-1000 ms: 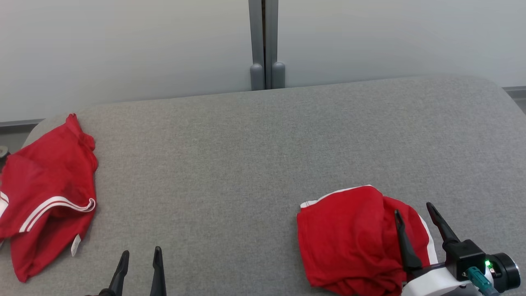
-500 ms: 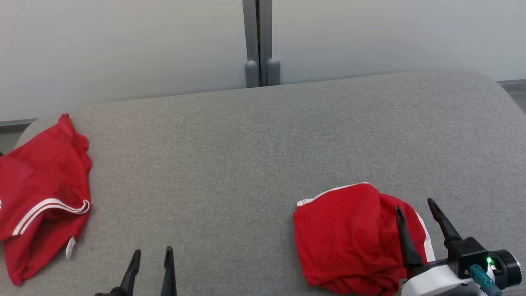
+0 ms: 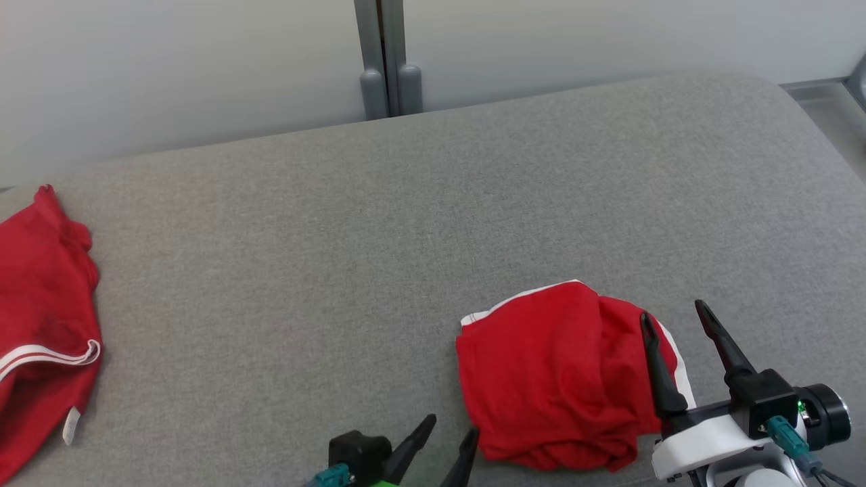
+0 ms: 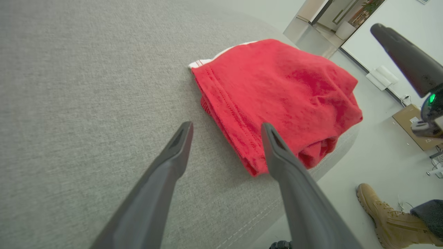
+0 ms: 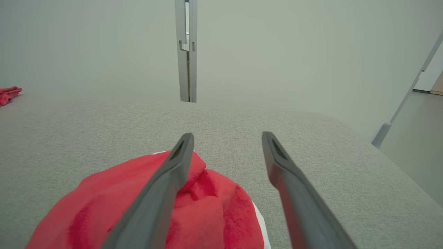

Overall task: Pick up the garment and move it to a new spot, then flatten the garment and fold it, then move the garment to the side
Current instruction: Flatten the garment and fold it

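Observation:
A crumpled red garment (image 3: 555,379) with a white trim lies near the front right of the grey padded table (image 3: 338,237). My left gripper (image 3: 451,427) is open at the garment's near left corner. In the left wrist view its fingers straddle the stitched hem of the garment (image 4: 277,86), left gripper (image 4: 227,126) a little above the cloth. My right gripper (image 3: 671,311) hangs open over the garment's right side. In the right wrist view the right gripper (image 5: 225,136) shows one finger above the garment (image 5: 214,207) and the other above bare table.
A second red garment (image 3: 40,325) with white stripes lies at the table's left edge, second garment (image 5: 8,93) far off. A grey post (image 3: 385,61) stands behind the table. A person's boot (image 4: 380,214) and a cardboard box (image 4: 412,121) are on the floor beyond the front edge.
The head camera has turned right, sliding the scene left. My left gripper has travelled right, up to the garment's near left corner. The right gripper stays over the garment's right side.

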Robot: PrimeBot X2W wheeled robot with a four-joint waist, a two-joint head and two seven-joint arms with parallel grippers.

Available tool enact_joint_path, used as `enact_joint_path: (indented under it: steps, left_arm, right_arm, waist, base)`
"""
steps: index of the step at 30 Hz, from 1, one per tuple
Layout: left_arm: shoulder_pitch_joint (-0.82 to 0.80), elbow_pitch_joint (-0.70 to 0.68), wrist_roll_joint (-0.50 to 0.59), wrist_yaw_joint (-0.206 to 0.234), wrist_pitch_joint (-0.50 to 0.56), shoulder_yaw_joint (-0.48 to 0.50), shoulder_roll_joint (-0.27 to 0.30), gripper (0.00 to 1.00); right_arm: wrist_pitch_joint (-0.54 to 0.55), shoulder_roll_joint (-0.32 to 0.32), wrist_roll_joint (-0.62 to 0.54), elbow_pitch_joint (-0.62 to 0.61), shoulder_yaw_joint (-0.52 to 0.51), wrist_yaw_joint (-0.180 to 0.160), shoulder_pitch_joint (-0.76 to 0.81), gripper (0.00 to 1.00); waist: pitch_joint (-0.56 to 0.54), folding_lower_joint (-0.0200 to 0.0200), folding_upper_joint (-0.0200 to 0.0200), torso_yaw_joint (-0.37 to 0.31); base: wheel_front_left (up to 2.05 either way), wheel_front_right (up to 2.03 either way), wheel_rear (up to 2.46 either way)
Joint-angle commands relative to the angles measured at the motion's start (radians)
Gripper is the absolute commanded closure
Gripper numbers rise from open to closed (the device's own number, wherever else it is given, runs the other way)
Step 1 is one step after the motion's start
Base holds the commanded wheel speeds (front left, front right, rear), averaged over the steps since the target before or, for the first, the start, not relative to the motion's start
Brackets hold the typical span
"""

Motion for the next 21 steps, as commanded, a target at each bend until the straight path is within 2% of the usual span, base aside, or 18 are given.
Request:
enact_joint_path:
  steps: [1, 6, 11, 17, 18, 20, 21]
  left_arm:
    - [-0.034, 0.027, -0.041, -0.003, 0.019, -0.026, 0.005, 0.00]
    - [-0.105, 0.124, -0.156, -0.003, 0.077, -0.080, 0.006, 0.00]
    - [-0.114, 0.103, -0.318, -0.003, 0.107, -0.126, 0.011, 0.00]
    - [-0.138, 0.083, -0.371, -0.003, 0.084, -0.179, 0.029, 0.00]
    - [-0.145, 0.080, -0.377, -0.003, 0.076, -0.187, 0.034, 0.04]
    - [-0.161, 0.070, -0.385, -0.003, 0.051, -0.202, 0.039, 0.96]
    - [-0.166, 0.073, -0.392, -0.003, 0.039, -0.200, 0.040, 1.00]
  right_arm:
    - [-0.003, -0.001, -0.003, -0.004, -0.002, -0.001, -0.015, 0.00]
    - [-0.003, -0.001, 0.002, -0.004, -0.007, -0.001, -0.027, 0.00]
    - [-0.003, -0.001, 0.005, -0.002, -0.016, -0.001, -0.026, 0.00]
    - [-0.003, -0.001, 0.011, 0.002, -0.010, -0.001, -0.030, 0.00]
    - [-0.003, -0.001, 0.012, 0.003, -0.011, -0.001, -0.031, 0.00]
    - [-0.003, -0.001, 0.012, 0.004, -0.010, -0.001, -0.033, 0.00]
    - [-0.003, -0.001, 0.012, 0.005, -0.011, -0.001, -0.033, 0.00]
  waist:
    - [0.041, 0.0000, -0.0001, -0.041]
    - [0.066, 0.0000, -0.0001, -0.078]
    - [0.073, 0.0000, -0.0001, -0.095]
    - [0.075, 0.0000, -0.0001, -0.105]
    - [0.075, 0.0000, -0.0001, -0.105]
    - [0.076, 0.0000, -0.0001, -0.104]
    - [0.075, 0.0000, -0.0001, -0.103]
  base:
    - [0.00, 0.00, 0.00]
    - [0.00, 0.00, 0.00]
    - [0.00, 0.00, 0.00]
    - [0.00, 0.00, 0.00]
    - [0.00, 0.00, 0.00]
    - [0.00, 0.00, 0.00]
    - [0.00, 0.00, 0.00]
